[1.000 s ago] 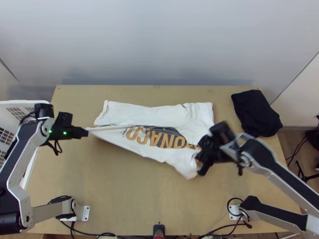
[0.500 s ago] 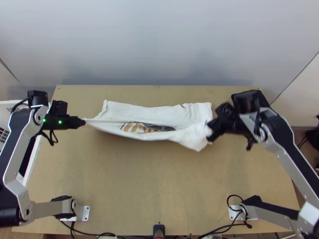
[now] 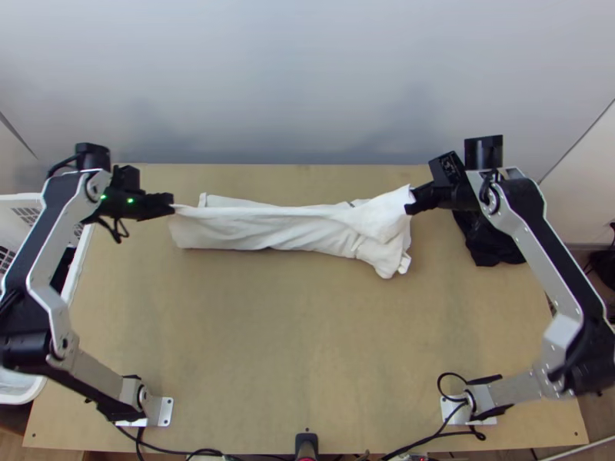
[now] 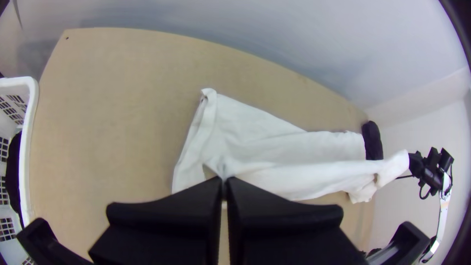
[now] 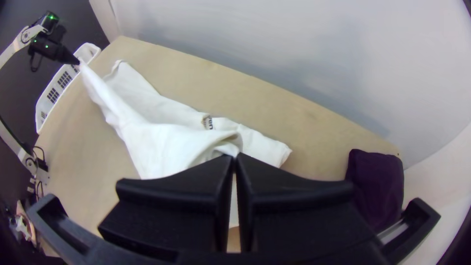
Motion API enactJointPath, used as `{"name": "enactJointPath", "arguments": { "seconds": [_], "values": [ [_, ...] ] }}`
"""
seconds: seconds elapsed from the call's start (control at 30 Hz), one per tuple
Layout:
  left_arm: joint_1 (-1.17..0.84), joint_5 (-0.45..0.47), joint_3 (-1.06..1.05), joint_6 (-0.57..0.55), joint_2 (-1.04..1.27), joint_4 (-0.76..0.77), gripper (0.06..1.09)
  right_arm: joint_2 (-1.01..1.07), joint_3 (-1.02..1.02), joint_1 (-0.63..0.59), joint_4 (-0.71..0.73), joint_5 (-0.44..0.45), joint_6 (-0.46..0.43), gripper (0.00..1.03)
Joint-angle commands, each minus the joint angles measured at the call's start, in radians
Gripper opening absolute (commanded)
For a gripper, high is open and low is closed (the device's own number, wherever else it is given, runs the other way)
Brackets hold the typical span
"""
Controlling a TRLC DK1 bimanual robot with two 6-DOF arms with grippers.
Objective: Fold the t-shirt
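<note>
Carried toward twelve o'clock since the earlier frame — twelve being the far edge of the table in the top view — the t-shirt's held edge has been brought over its far part, and the print has been hidden. One end is clenched in the left gripper, the other in the right gripper, so the long axis is stretched roughly from nine to three. From the left claw the cloth is reached at three to four o'clock; from the right, at eight to nine. The loose, bunched corner hangs at seven from the right claw — the nearer one. Probably the edge should be lowered evenly, lest that corner be creased underneath.
</note>
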Motion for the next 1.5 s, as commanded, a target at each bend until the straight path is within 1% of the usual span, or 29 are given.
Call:
{"name": "enactJointPath", "arguments": {
  "seconds": [0.0,0.13,0.23,0.53,0.77,0.8,0.83,0.87,0.93,1.0,1.03,1.07,1.1,1.13,1.17,1.27,1.4,1.47],
  "values": [
    [-0.045,-0.018,0.051,-0.058,0.145,0.06,0.09,0.171,0.017,-0.055,0.075,0.0,-0.007,0.03],
    [-0.052,-0.06,0.07,-0.119,0.247,0.137,0.09,0.256,0.0,-0.078,0.173,0.008,0.007,0.03],
    [-0.062,-0.1,0.136,-0.153,0.328,0.14,0.09,0.317,0.006,-0.084,0.207,0.011,0.012,0.03],
    [-0.092,-0.126,0.309,-0.199,0.52,0.142,0.09,0.45,-0.014,-0.084,0.281,0.06,0.012,0.03],
    [-0.104,-0.141,0.392,-0.217,0.609,0.142,0.11,0.469,-0.077,-0.083,0.356,0.072,0.012,0.03],
    [-0.104,-0.141,0.398,-0.217,0.61,0.142,0.13,0.466,-0.091,-0.083,0.362,0.072,0.012,0.03],
    [-0.104,-0.141,0.401,-0.217,0.61,0.142,0.21,0.461,-0.1,-0.083,0.362,0.072,0.012,0.03],
    [-0.104,-0.141,0.407,-0.214,0.607,0.137,0.34,0.455,-0.109,-0.079,0.362,0.072,0.012,0.03],
    [-0.104,-0.138,0.418,-0.196,0.596,0.117,0.66,0.427,-0.129,-0.07,0.365,0.072,0.012,0.03],
    [-0.1,-0.133,0.432,-0.185,0.583,0.097,0.9,0.395,-0.123,-0.064,0.36,0.071,0.013,0.04],
    [-0.095,-0.123,0.439,-0.178,0.573,0.077,1.03,0.369,-0.126,-0.066,0.359,0.071,0.013,0.17],
    [-0.092,-0.109,0.442,-0.161,0.561,0.057,1.04,0.342,-0.128,-0.069,0.359,0.071,0.028,0.43],
    [-0.088,-0.107,0.442,-0.15,0.547,0.048,1.04,0.311,-0.131,-0.072,0.357,0.071,0.05,0.73],
    [-0.08,-0.107,0.442,-0.145,0.533,0.039,1.04,0.28,-0.131,-0.076,0.356,0.071,0.061,1.01],
    [-0.072,-0.1,0.442,-0.141,0.521,0.02,1.04,0.245,-0.137,-0.078,0.351,0.069,0.075,1.0],
    [-0.049,-0.081,0.419,-0.122,0.483,-0.023,1.04,0.104,-0.194,-0.081,0.339,0.052,0.094,1.0],
    [-0.017,-0.049,0.309,-0.066,0.408,-0.026,1.04,-0.096,-0.292,-0.07,0.331,0.043,0.117,1.0],
    [0.001,-0.035,0.264,-0.047,0.379,-0.026,1.04,-0.188,-0.322,-0.066,0.301,0.043,0.127,1.0]
  ]
}}
